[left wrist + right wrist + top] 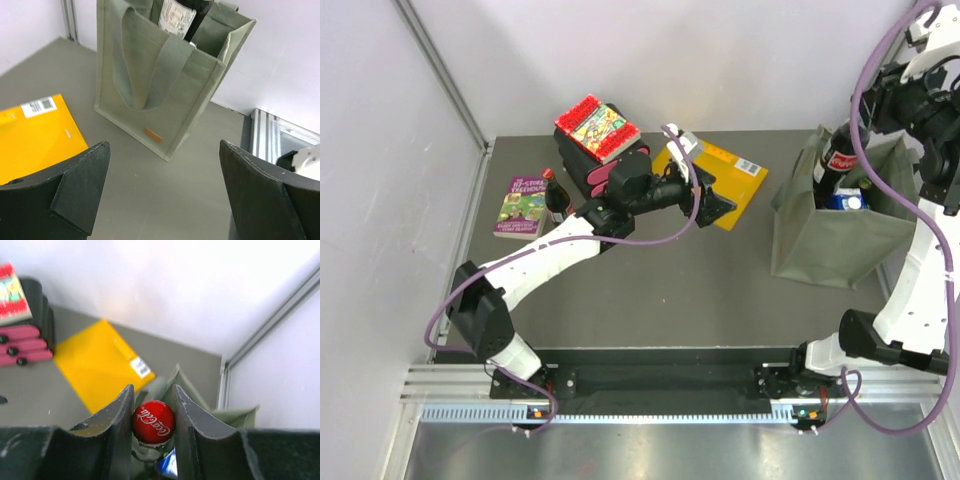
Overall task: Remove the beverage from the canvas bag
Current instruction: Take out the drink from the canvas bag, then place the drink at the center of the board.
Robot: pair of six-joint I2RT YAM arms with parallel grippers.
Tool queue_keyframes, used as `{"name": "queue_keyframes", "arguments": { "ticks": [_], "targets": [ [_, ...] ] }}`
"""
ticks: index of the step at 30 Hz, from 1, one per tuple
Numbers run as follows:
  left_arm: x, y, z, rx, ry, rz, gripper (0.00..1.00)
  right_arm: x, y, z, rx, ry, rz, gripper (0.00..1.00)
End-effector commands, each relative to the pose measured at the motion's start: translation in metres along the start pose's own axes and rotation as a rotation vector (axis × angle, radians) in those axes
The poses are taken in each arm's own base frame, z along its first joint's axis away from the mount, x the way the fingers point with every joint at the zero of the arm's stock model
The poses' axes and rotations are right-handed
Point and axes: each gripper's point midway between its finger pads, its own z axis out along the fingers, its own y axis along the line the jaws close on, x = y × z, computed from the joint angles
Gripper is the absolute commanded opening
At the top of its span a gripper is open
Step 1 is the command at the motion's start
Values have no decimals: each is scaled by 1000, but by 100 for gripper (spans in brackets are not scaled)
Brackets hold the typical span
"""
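The olive-green canvas bag [830, 235] stands upright at the right of the table; it also shows in the left wrist view [150, 90] and the right wrist view [240, 415]. A dark cola bottle [838, 160] sticks up out of its top [177, 15]. My right gripper [868, 108] is above the bag, jaws [152, 390] shut on the bottle's red cap [153, 421]. A blue-and-white carton [848, 200] sits inside the bag beside the bottle. My left gripper [722, 203] hangs open and empty [165, 150] over the table left of the bag.
A flat yellow-orange folder [730, 175] lies under the left gripper's wrist. A colourful book on a black-and-pink stack [598, 128] sits at the back. A purple-green book [525, 205] and a second dark bottle [555, 195] are at the left.
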Motion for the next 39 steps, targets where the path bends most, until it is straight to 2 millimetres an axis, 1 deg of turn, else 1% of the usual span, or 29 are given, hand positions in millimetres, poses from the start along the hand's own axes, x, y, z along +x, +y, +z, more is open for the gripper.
{"name": "queue_keyframes", "arguments": {
  "ticks": [1,2,5,8,9,12,13,15,17,18,19,23,24,26,27,29,30,31,32,33,34,35,37,38,39],
  "targets": [
    [-41,-6,6,23,-142,131,94,-140,7,-59,47,-506,-200,0],
    [-41,-5,7,23,-145,148,94,-146,10,-62,36,-531,-201,0],
    [-43,-4,8,26,-159,164,94,-156,17,-69,8,-576,-197,0],
    [-46,-6,7,29,-170,178,94,-162,24,-74,-22,-604,-191,0],
    [-45,-5,7,27,-169,180,94,-163,25,-73,-30,-605,-185,0],
    [-52,-7,4,31,-189,212,95,-166,31,-76,-63,-620,-164,0],
    [-57,-10,2,36,-201,234,95,-167,35,-77,-84,-627,-165,0],
    [-62,-11,0,40,-207,255,97,-166,41,-76,-127,-624,-132,0],
    [-68,-15,-1,55,-217,289,98,-167,50,-78,-175,-635,-136,0],
    [-70,-18,-2,66,-221,302,99,-166,52,-75,-205,-628,-86,0],
    [-72,-20,-1,75,-226,323,99,-169,57,-78,-227,-641,-91,0],
    [-85,-23,1,91,-252,373,99,-173,64,-83,-268,-656,-82,0],
    [-93,-25,1,94,-270,382,99,-172,67,-83,-287,-651,-62,0],
    [-101,-27,2,101,-296,383,99,-170,75,-83,-336,-645,-50,0],
    [-113,-31,2,108,-320,390,99,-164,77,-78,-353,-627,-32,0],
    [-118,-32,4,119,-334,363,99,-159,85,-76,-386,-614,-23,0],
    [-122,-35,5,125,-346,358,99,-152,87,-69,-400,-593,-13,0],
    [-125,-36,8,138,-346,344,99,-148,94,-66,-425,-578,-3,0],
    [-125,-37,10,146,-344,340,99,-141,99,-62,-442,-559,10,0],
    [-119,-38,15,156,-325,328,99,-138,102,-59,-451,-551,9,0],
    [-122,-41,16,164,-327,331,99,-135,110,-58,-474,-542,14,0],
    [-118,-40,19,167,-316,325,99,-128,114,-54,-487,-521,24,0],
    [-110,-41,24,173,-291,312,99,-122,123,-50,-512,-503,28,0],
    [-105,-40,26,173,-278,306,99,-117,123,-45,-507,-487,30,0],
    [-102,-41,28,179,-269,301,99,-114,136,-45,-546,-480,21,0]
  ]
}}
